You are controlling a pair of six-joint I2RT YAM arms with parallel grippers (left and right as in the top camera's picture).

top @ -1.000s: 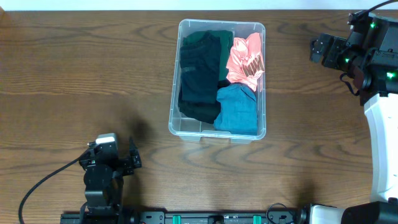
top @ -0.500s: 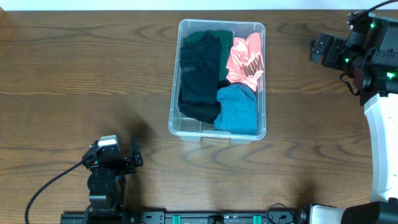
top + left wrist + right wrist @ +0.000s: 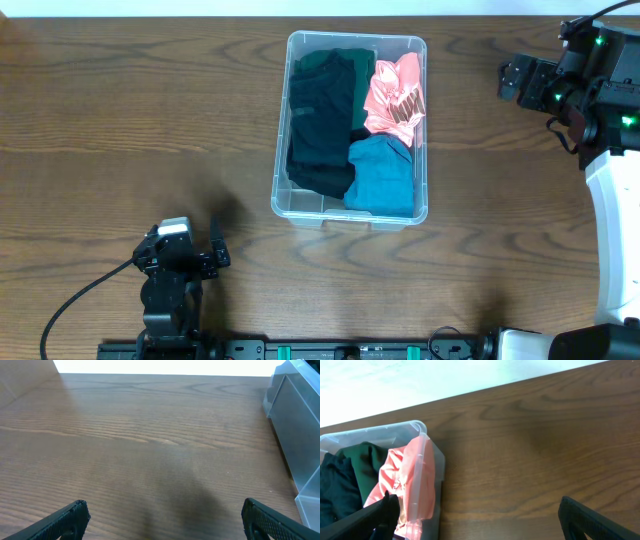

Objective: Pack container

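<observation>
The clear plastic container point(image 3: 282, 150) stands at the table's middle back. It holds a dark green garment point(image 3: 330, 66), a black garment point(image 3: 320, 130), a pink garment point(image 3: 395, 95) and a blue garment point(image 3: 382, 175). My left gripper point(image 3: 212, 256) is open and empty near the front left, well away from the container; its wrist view shows the container's wall point(image 3: 295, 435) at the right. My right gripper point(image 3: 510, 78) is open and empty at the back right, beside the container; its wrist view shows the container's corner point(image 3: 427, 460) with the pink garment point(image 3: 395, 475) inside.
The wooden table point(image 3: 120, 120) spreads left and right of the container. The right arm's white link runs along the right edge. A black cable point(image 3: 75, 295) runs from the left arm at the front.
The left arm shifted slightly toward the front edge one second ago, then held still. The right arm and the container's contents are unchanged.
</observation>
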